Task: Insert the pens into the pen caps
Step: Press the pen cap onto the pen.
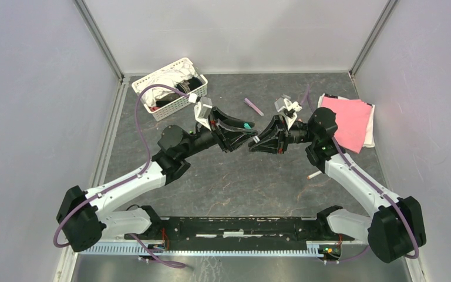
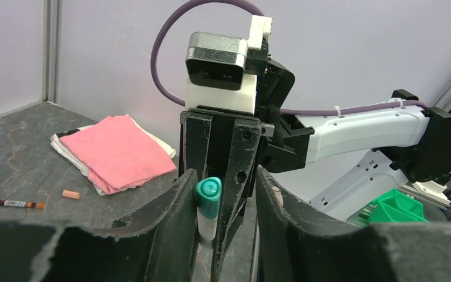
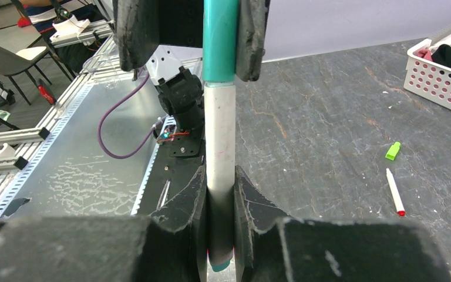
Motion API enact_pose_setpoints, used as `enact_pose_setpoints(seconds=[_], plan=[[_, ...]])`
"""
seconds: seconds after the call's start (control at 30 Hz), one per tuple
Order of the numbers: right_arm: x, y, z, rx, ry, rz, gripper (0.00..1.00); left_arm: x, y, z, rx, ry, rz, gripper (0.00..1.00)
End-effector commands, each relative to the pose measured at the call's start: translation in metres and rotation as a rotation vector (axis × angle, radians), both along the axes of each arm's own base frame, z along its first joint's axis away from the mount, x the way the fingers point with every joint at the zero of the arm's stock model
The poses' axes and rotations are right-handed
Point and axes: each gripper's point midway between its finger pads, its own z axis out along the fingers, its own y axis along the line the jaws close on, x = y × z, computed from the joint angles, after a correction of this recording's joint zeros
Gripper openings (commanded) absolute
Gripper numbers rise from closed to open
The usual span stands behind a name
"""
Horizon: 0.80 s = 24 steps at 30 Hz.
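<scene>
A white-barrelled pen (image 3: 220, 129) with a teal pen cap (image 3: 219, 41) seated on its end is pinched at the barrel by my right gripper (image 3: 220, 176), which is shut on it. Its teal tail pokes out below the jaws. My left gripper (image 2: 228, 176) faces it tip to tip over the table's middle (image 1: 243, 134). Its jaws stand partly closed around the cap (image 2: 209, 192): one finger (image 2: 179, 217) lies against the cap, the other (image 2: 282, 223) stands apart from it. The cap (image 1: 246, 126) also shows from above.
A green cap (image 3: 393, 150) and a red-tipped pen (image 3: 395, 191) lie near the white basket (image 1: 170, 88). A purple pen (image 1: 253, 106) lies at the back, another pen (image 1: 313, 174) beside the right arm. An orange cap (image 2: 70, 194) and a red pen (image 2: 9, 203) lie by the pink cloth (image 1: 346, 120).
</scene>
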Motion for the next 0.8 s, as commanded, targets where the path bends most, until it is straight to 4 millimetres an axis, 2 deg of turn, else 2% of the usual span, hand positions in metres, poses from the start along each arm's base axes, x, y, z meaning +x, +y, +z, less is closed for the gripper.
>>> enact_pose_setpoints(seconds=[0.0,0.1,0.43,0.77], plan=[[0.002,0.000,0.004,0.015,-0.026,-0.005,0.00,-0.006,0.006,0.032,-0.073,-0.043,-0.012,0.44],[0.001,0.000,0.004,0.014,-0.022,-0.004,0.00,-0.005,0.005,0.031,-0.071,-0.039,-0.011,0.35],[0.002,0.001,0.004,0.015,-0.023,-0.004,0.00,-0.002,0.000,0.025,-0.043,-0.023,-0.017,0.29],[0.007,0.001,0.003,0.008,-0.022,-0.019,0.00,0.001,-0.004,0.004,0.031,0.015,-0.008,0.28]])
